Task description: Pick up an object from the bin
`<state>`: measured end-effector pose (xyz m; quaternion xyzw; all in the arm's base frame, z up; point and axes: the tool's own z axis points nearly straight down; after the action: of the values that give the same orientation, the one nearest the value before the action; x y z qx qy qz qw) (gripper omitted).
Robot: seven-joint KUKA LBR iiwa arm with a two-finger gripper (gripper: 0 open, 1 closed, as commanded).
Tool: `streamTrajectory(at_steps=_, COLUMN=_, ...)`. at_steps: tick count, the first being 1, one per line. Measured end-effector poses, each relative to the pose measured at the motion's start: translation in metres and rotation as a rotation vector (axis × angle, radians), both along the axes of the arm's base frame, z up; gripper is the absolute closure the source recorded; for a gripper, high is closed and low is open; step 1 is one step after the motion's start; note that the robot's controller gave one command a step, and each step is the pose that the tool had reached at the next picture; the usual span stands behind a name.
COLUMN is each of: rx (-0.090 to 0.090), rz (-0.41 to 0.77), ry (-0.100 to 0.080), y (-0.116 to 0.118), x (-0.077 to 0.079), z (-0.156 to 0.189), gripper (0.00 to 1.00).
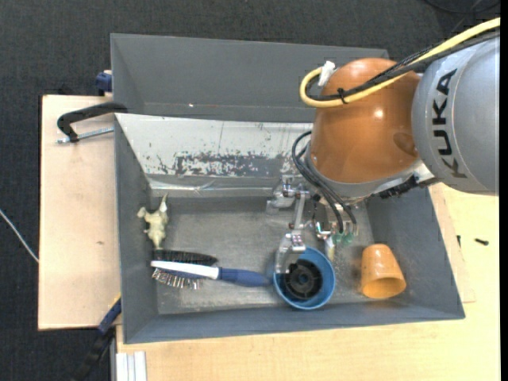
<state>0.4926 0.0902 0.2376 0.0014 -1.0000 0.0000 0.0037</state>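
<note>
Has the gripper [295,243] right at the upper-left rim of the blue cup [321,289], by the bin's [131,236] front wall; cannot tell whether spread or pinching. Right of that cup, an orange cup [381,272]; left, touching it, a blue-handled hairbrush [198,271]; farther left, a cream figurine [155,223].

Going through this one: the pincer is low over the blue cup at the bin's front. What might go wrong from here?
The pincer is at the rim of the blue cup, so the cup might tip or slide instead of lifting. The blue-handled brush ends against that cup and may get dragged along. The orange cup lies close by, and the wrist could knock it.
</note>
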Motion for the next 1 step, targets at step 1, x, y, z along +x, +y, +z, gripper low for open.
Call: streamTrajectory(at_steps=1, rx=0.000, rz=0.111, ry=0.000, y=-0.0402, x=0.0103, z=-0.1071, gripper=0.00)
